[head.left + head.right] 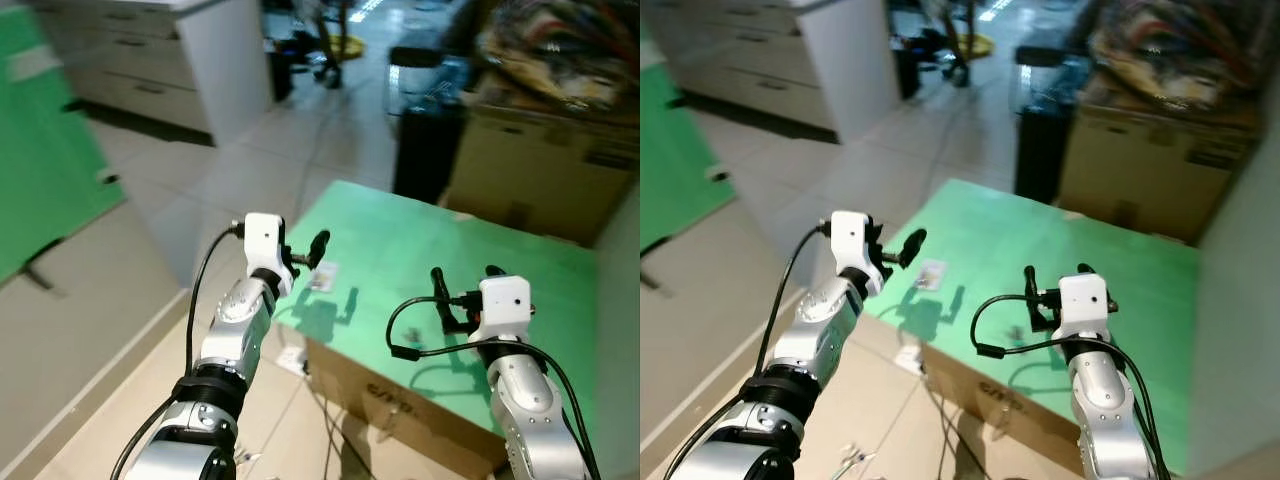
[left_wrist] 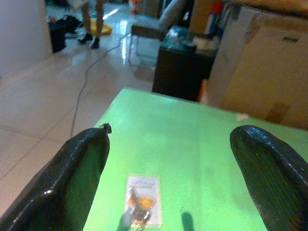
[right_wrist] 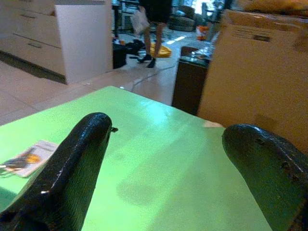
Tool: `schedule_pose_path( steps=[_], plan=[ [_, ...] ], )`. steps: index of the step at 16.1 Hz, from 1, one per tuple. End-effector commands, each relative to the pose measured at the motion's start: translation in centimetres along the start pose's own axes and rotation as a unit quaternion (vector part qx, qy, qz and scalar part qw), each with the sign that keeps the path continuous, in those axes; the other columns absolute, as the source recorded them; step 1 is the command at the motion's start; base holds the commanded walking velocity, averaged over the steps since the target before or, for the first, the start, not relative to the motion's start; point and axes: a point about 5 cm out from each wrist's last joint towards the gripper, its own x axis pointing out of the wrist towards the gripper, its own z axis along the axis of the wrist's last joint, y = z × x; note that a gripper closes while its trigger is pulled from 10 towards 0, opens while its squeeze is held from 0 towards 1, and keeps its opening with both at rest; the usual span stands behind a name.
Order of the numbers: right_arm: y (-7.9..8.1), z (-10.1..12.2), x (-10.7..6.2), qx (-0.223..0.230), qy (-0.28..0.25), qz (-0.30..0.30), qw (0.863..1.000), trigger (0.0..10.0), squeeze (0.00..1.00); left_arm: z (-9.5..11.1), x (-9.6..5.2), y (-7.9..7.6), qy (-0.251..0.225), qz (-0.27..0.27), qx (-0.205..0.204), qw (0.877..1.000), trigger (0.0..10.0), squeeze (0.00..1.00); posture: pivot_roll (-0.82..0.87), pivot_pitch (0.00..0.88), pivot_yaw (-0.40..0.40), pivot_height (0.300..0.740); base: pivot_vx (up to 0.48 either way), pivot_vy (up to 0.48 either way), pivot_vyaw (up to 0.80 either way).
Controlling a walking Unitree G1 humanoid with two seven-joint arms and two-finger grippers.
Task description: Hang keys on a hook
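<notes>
**Keys lie just ahead of the left arm**

The keys (image 2: 140,208) rest on a small white card (image 1: 322,277) near the left front corner of the green worktop (image 1: 500,270). The left gripper (image 1: 305,253) hovers well above and short of them, jaws spread wide, with the card lying lengthwise straight ahead. The right gripper (image 1: 462,290), jaws also parted and empty, hangs over the worktop's middle, well off to the side. The left arm looks clearly nearer for the pickup. I can't spot a hook.
</notes>
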Motion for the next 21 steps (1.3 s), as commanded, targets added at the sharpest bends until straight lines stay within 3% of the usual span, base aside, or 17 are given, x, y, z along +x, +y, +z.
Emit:
schedule_pose_path(
  steps=[1,5,11,17,21],
  plan=[
    [0.1,0.2,-0.3,-0.006,-0.006,-0.002,1.0,10.0,0.0,0.4,0.7,-0.3,0.002,-0.008,0.005,1.0,10.0,0.0,-0.17,0.0,0.096,0.724,0.0,0.0,0.0],
    [-0.2,0.2,-0.6,-0.009,-0.002,-0.006,1.0,10.0,0.0,1.2,1.5,-1.5,-0.01,-0.037,0.014,0.999,10.0,0.0,-0.19,0.0,0.1,0.724,0.0,0.228,0.0],
    [-0.1,0.1,-0.8,-0.006,0.002,-0.012,1.0,10.0,0.0,1.0,1.7,-1.5,-0.002,-0.041,0.016,0.999,10.0,0.0,-0.19,0.0,0.112,0.724,0.0,0.48,-0.73],
    [0.1,0.0,-1.0,0.0,0.004,-0.013,1.0,10.0,0.0,1.5,2.7,-3.3,0.002,-0.075,0.031,0.997,10.0,0.0,-0.19,0.0,0.12,0.724,0.0,0.452,-0.71],
    [-0.3,0.1,-1.3,-0.002,0.004,-0.022,1.0,10.0,0.0,1.2,3.0,-4.3,0.011,-0.084,0.045,0.995,10.0,0.0,-0.21,0.0,0.128,0.724,0.188,0.148,-0.7]
  ],
)
